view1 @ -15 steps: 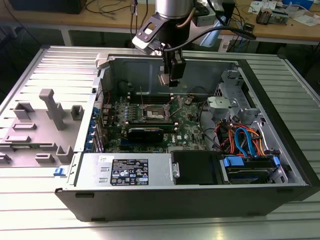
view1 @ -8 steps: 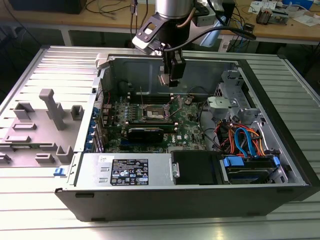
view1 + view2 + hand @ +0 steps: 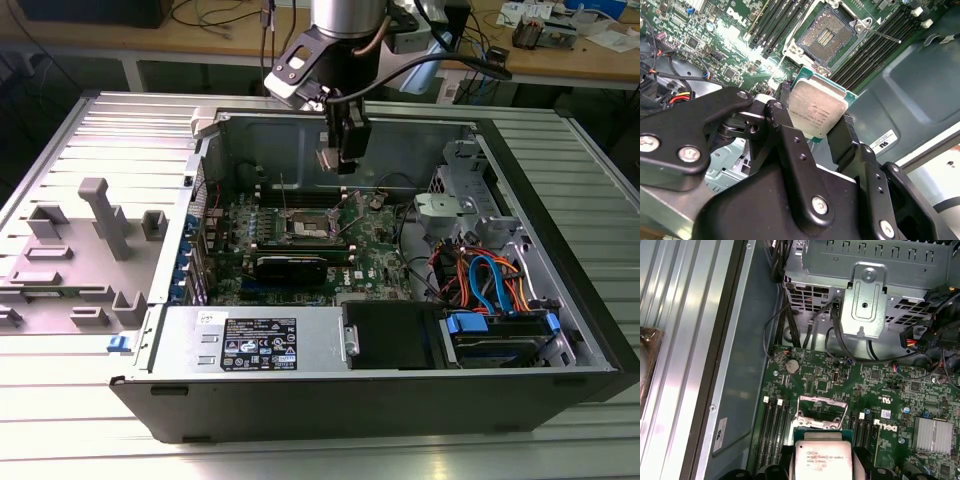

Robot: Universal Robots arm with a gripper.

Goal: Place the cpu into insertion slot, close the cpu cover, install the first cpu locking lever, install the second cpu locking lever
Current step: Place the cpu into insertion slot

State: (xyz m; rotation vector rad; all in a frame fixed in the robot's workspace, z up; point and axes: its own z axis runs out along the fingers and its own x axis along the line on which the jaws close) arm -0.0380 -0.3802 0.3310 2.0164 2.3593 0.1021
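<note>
Silver-topped cpu [image 3: 817,111] is clamped in the gripper [image 3: 814,125], hanging above the empty insertion slot [image 3: 825,34] mid-motherboard [image 3: 732,52], not seated: 0 of 4 steps done.

Exterior view: high up, angled down into the open computer case [image 3: 290,135], whole case in frame. Both wrist views: close, looking past the claw [image 3: 815,114] onto the motherboard [image 3: 725,45] from opposing sides; both share cpu [image 3: 817,105] [image 3: 822,457] and insertion slot [image 3: 826,36] [image 3: 821,414].
</note>
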